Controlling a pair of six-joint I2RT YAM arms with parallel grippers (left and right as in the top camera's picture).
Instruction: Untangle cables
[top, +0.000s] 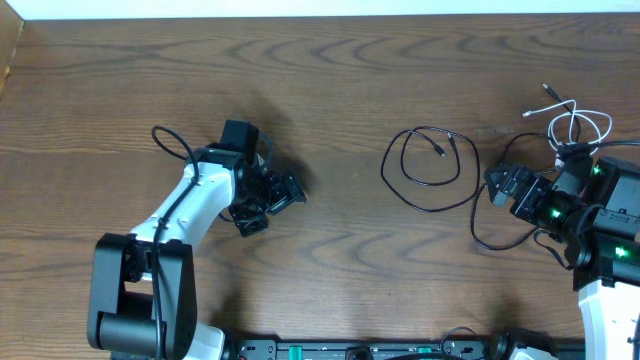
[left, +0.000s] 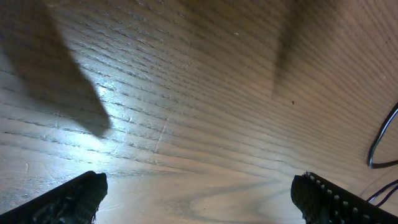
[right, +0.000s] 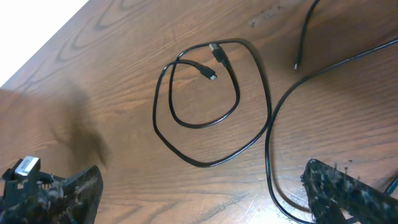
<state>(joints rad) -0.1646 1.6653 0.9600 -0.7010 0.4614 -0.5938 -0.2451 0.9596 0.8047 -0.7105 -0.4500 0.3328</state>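
A thin black cable (top: 430, 170) lies coiled in a loose double loop on a brown wooden table (top: 330, 80), right of centre. In the right wrist view the same coil (right: 236, 102) rests flat, with both small plug ends inside its far part, close together but not touching.

Just to its right, a second black cable (top: 474, 222) runs in a long open curve from far to near. It meets and crosses the coil's right edge in the right wrist view (right: 268, 134).

Farther right, near the table's far right corner, a white cable (top: 573, 112) lies in a small loop with one end pointing left and the other toward the near side.

The right gripper (top: 508, 190) hovers over the second black cable, jaws spread wide and holding nothing; its two fingers frame the coil from the near side (right: 202, 190).

The left gripper (top: 270, 205) sits well apart, left of centre, jaws also wide and empty (left: 199, 199). A black cord (left: 379, 143) shows at that view's right edge; I cannot tell which one.
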